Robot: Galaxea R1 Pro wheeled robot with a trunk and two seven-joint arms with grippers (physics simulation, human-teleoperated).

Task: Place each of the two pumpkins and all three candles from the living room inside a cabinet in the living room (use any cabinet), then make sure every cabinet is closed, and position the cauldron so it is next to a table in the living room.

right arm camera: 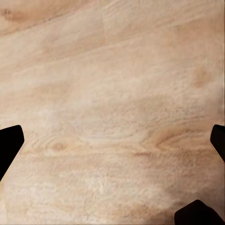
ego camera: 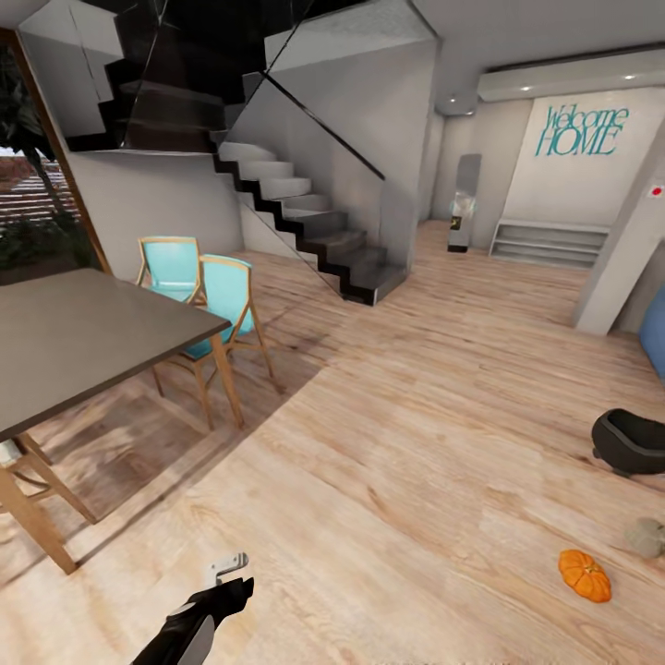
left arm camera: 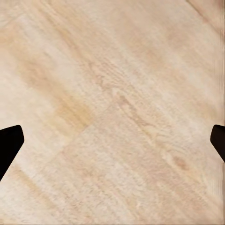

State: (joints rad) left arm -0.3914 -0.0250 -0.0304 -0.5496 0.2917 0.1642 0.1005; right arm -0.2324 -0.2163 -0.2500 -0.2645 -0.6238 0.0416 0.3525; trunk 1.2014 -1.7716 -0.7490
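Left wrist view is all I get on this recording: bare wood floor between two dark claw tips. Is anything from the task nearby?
Observer: Yes, one pumpkin lies on the floor in the head view, lower right.
Operator: Is the cauldron around?
Observer: The cauldron sits on the floor at the right edge, beyond the pumpkin.
Operator: And the right claw?
Observer: The right claw is open over bare floor, like the left claw.

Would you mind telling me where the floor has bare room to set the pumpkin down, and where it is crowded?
The wooden floor is bare across the wide middle, between the dining table with its blue chairs and the staircase. It is crowded at the right edge, where the pumpkin, the cauldron and a small greyish object lie close together.
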